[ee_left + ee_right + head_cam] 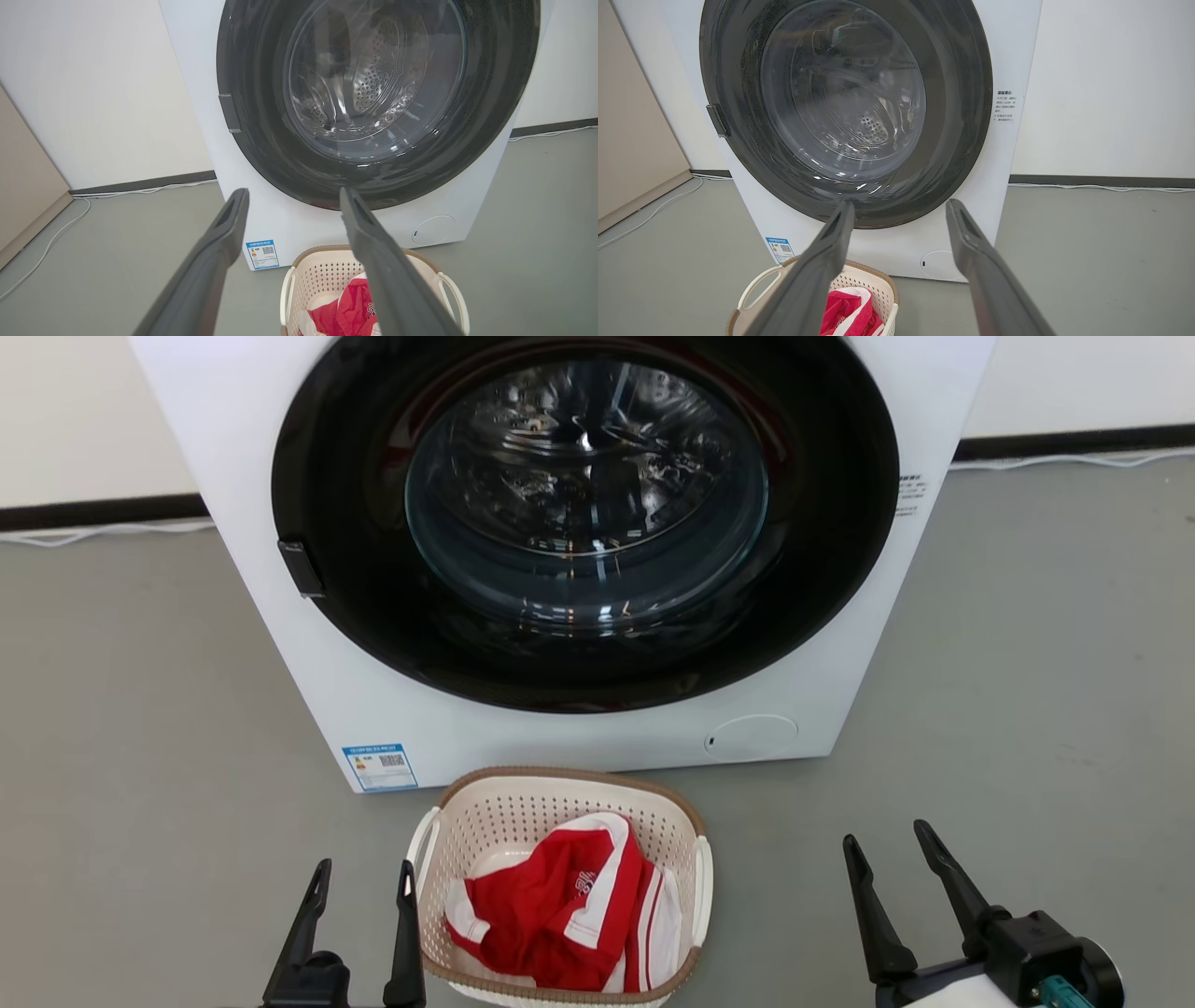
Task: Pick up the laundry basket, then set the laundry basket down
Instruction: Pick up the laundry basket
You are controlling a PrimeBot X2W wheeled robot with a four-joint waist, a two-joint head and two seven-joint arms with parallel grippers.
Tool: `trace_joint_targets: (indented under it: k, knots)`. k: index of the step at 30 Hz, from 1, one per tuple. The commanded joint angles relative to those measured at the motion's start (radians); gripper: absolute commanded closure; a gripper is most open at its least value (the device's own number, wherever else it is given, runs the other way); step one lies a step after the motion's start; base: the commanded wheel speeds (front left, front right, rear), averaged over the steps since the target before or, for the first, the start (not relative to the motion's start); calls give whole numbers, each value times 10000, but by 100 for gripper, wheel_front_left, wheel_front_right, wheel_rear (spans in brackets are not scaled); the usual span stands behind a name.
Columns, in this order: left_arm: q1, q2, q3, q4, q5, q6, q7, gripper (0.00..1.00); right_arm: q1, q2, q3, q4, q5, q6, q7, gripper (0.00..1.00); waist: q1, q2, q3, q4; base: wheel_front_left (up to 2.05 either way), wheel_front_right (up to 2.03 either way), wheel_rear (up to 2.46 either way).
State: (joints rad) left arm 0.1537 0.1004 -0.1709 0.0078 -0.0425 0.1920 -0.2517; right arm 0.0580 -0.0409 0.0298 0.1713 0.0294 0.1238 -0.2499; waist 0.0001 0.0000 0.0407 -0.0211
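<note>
Right, here we are in front of the washing machine (560, 737), its big round door (586, 495) closed and the drum gleaming behind the glass. The laundry basket (523, 826) sits upright on the grey floor (140, 756) just in front of the machine, below the door and about centred on the front panel, brown rim up. Inside it we see a red-and-white garment (551, 915), crumpled and lying on the side farther from the machine. The basket's two white loop handles (422, 845) stick out sideways, one toward each front corner of the machine.

Now the left end effector (364, 868). It hangs in front of the machine's corner where the blue label (380, 766) is stuck, farther out from the machine than the basket's nearest rim. Its two dark fingers are spread wide apart, and there's nothing between them. The right end effector (886, 834) hangs in front of the opposite corner, out past the small round hatch (752, 735), and it too gapes fully open, gripping nothing. From both wrist views we look along the parted fingers straight at the machine's door, with the basket low in front of it.
</note>
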Motion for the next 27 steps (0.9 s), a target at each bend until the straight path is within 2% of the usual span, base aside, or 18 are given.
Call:
trace_joint_targets:
  k: [1, 10, 27]
  knots:
    - [-368, -19, 326, -208, 109, -55, -101, 0, -381, -93, 188, -314, 94, 69, -118, 0, 0, 0, 89, 0, 0, 0, 0]
    - [-1195, 34, 431, 206, 156, -269, -101, 0, -975, -93, 7, -473, 254, 69, -118, 0, 0, 0, 1263, 39, 0, 0, 0]
    - [-4320, 42, 620, 2234, 21, -987, -101, 0, -3248, -93, -253, -952, 246, 69, -118, 0, 0, 0, 4873, 19, 0, 0, 0]
